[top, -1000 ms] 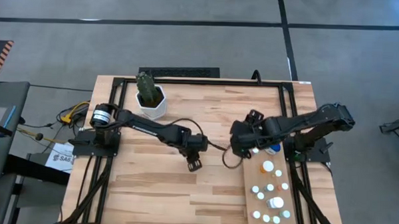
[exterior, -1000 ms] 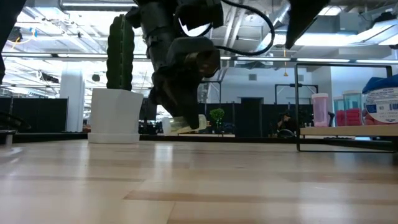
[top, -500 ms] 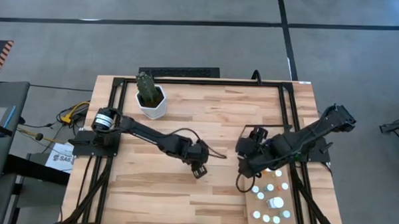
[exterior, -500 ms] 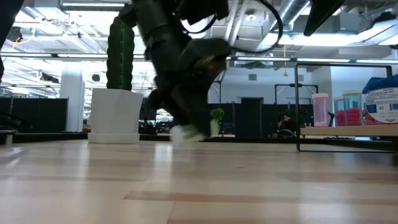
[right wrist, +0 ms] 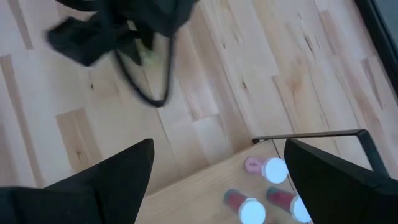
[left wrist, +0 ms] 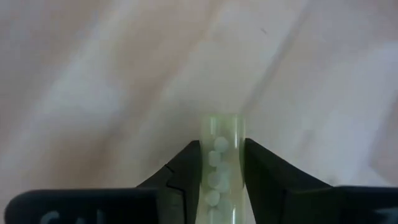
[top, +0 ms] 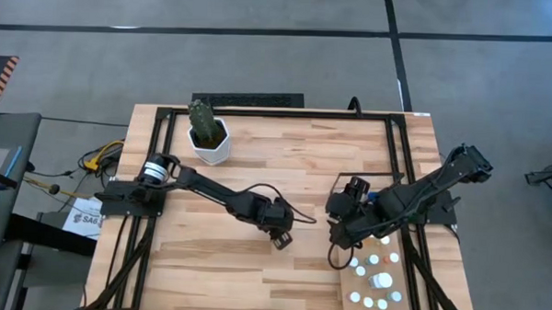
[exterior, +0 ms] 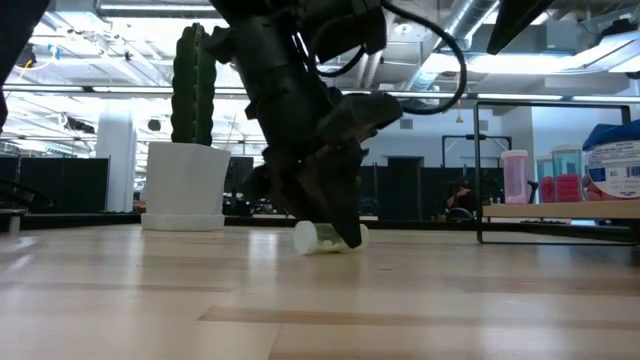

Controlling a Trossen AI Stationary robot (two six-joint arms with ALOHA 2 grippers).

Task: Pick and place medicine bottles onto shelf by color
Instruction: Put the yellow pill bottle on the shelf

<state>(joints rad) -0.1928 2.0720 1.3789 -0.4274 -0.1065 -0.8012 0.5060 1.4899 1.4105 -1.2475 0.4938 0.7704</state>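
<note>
My left gripper is low over the middle of the table, shut on a yellow-green vial with a white cap. The left wrist view shows the vial holding pale round tablets. My right gripper hangs open and empty over the far left corner of the shelf, a pale panel at the table's near right. Several white-capped bottles stand on the shelf; pink ones show below the right gripper's fingers. My left gripper pinches the vial's clear body between its two fingers, which lie across the vial. The fingers come from above, slanting down. The vial lies level at the tabletop, its white cap end sticking out beside the fingers.
A white pot with a cactus stands at the far left of the table. A black metal frame runs around the table's edges. In the low view, pink and blue-labelled bottles stand on the shelf at the right. Bare planks lie in front of the left gripper.
My left gripper has gone down and a little toward the table's near right with the vial, bringing it from tilted in the air to level at the tabletop. My right gripper has swung from the shelf's far end toward the near edge, then held still.
</note>
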